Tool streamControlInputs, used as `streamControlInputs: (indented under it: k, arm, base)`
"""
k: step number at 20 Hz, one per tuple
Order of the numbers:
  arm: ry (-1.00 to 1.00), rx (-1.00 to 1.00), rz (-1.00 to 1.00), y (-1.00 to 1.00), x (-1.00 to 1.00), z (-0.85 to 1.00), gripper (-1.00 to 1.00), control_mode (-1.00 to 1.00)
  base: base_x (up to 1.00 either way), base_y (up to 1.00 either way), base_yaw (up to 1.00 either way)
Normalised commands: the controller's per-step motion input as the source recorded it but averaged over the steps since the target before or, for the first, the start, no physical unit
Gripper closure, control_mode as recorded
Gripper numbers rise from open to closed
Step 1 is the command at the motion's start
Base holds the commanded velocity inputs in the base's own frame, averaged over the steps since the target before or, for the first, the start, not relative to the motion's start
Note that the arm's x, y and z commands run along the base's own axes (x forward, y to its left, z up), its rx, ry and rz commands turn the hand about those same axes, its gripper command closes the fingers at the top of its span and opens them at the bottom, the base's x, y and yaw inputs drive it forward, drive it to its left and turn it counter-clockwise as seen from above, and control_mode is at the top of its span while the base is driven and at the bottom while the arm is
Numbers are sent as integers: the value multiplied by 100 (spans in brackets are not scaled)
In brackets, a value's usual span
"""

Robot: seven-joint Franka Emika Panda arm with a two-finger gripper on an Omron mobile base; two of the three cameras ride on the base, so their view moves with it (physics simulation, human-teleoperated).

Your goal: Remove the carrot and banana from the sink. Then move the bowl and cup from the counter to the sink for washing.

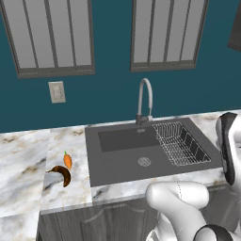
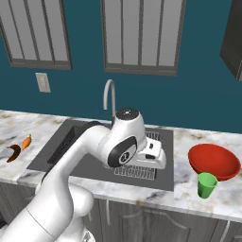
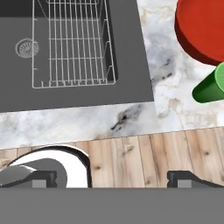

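One carrot (image 1: pixel 68 161) and one banana (image 1: pixel 61 175) lie on the counter (image 1: pixel 23 160) left of the sink (image 1: pixel 122 162), the carrot's green top pointing toward the wall. One red bowl (image 2: pixel 213 161) and one upright green cup (image 2: pixel 206 185) stand right of the sink. The gripper (image 3: pixel 112 178) hangs above the counter's front edge, jaws spread wide, holding nothing.

The sink (image 1: pixel 117 162) is dark grey, set in a white-grey marble counter (image 1: pixel 23 160) with brown veins. The carrot (image 1: pixel 68 161) is bright orange with a green top beside the dark brown banana (image 1: pixel 61 174). The bowl (image 2: pixel 213 162) is bright red, the cup (image 2: pixel 206 185) bright green
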Motion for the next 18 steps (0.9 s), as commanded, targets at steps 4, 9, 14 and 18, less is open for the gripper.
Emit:
streamControlInputs:
  k: [4,9,14,18]
  arm:
    - [-5,3,0,-35,0,-9,-100,-100]
    - [-9,6,0,-31,0,-4,-100,-100]
    - [-9,7,0,-35,0,-1,-100,-100]
    - [-1,3,0,-27,0,4,-100,-100]
  base:
    - [0,0,0]
    - [0,0,0]
    - [0,0,0]
    - [0,0,0]
